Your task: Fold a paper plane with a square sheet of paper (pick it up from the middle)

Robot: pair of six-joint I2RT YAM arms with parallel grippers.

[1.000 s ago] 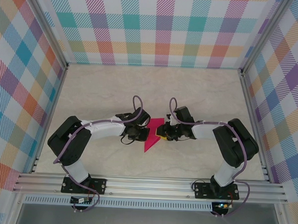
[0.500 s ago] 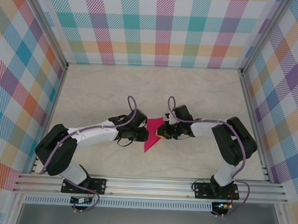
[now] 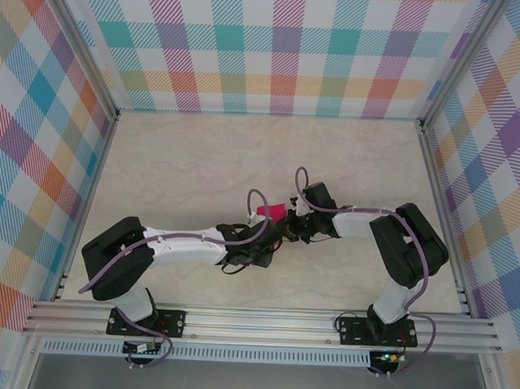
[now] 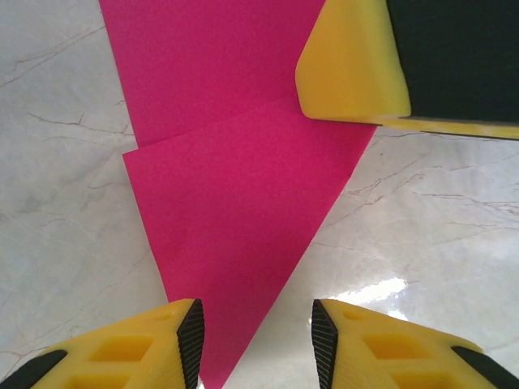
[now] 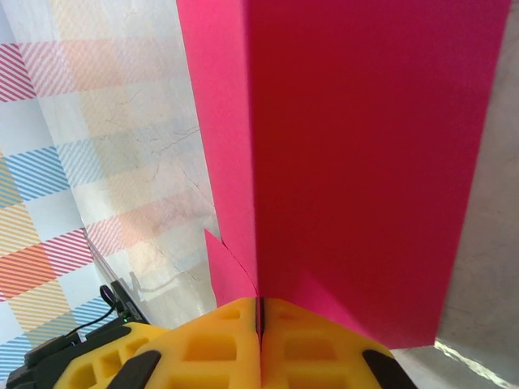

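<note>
Top view: the left gripper (image 3: 269, 240) has swung right across frame centre and covers most of the pink paper (image 3: 272, 213). The right gripper (image 3: 286, 229) is touching it.

Left wrist view: jaws now parted. The paper's folded point lies flat on the table (image 4: 65, 243) between them, lower centre.

Right wrist view: fingers have closed together, clamped on the paper's near edge, bottom centre.

Likely a hand-over: the right pins the paper and the left is free for the next crease.
</note>
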